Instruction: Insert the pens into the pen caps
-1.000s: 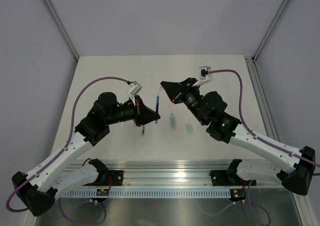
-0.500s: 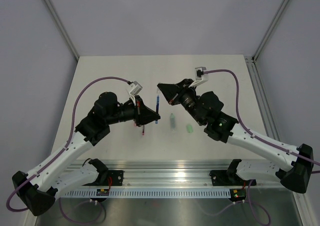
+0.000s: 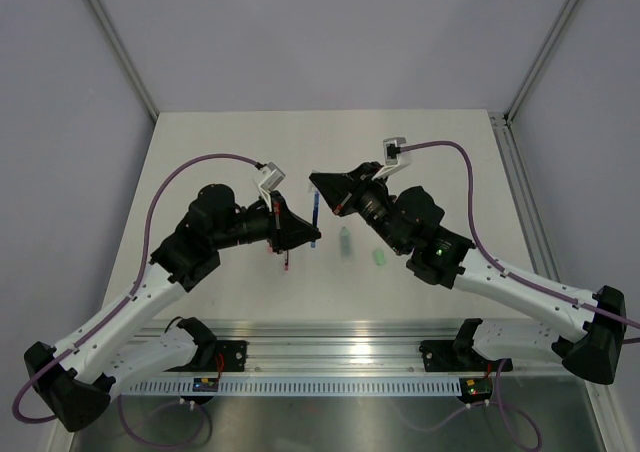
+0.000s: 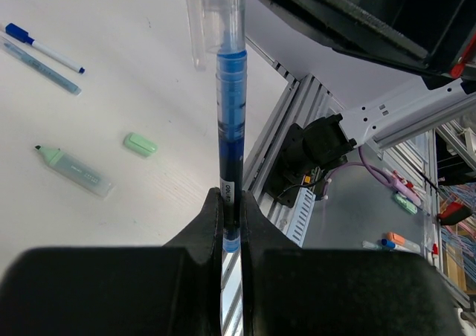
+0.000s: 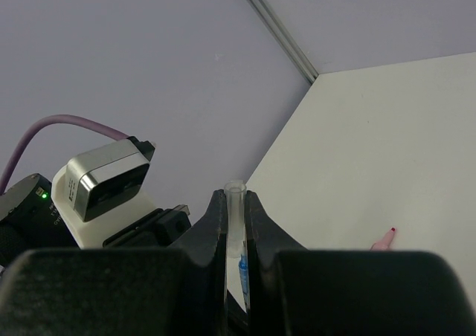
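Fingers point(image 4: 210, 223) of the left tool point(image 4: 229, 202) are closed on the lower end of the dark blue pen point(image 4: 230, 128). They pinch the barrel just above its blue tail, so the pen stands straight up in the left wrist view. The pen's top end sits in the mouth of the clear cap point(image 4: 222, 9), which runs out of that frame at 12 o'clock. The right tool point(image 5: 235, 202) is clamped on this clear cap. The cap's closed end pokes out past the fingertips, and a bit of blue shows through its wall lower down between the fingers. How deep the pen sits in the cap cannot be told.

From overhead, pen and cap are held in the air above the middle of the desk point(image 3: 250, 132). The left tool reaches in from 9 o'clock of the pen and the right tool from 3 o'clock.

On the desk, a grey-green tube point(image 3: 345, 244) lies near the pen at 4 o'clock. The light green cap point(image 3: 379, 258) lies a little further out the same way, apart from the tube. A red pen point(image 3: 287, 262) shows at 7 o'clock, partly hidden under the left tool.

In the left wrist view, a white pen with a blue end point(image 4: 41, 47) and a teal pen point(image 4: 41, 67) lie side by side at 10 o'clock of the frame, nearly parallel and not touching. In the right wrist view, a pink piece with a red tip point(image 5: 383, 238) lies on the desk at 3 o'clock of the right tool.
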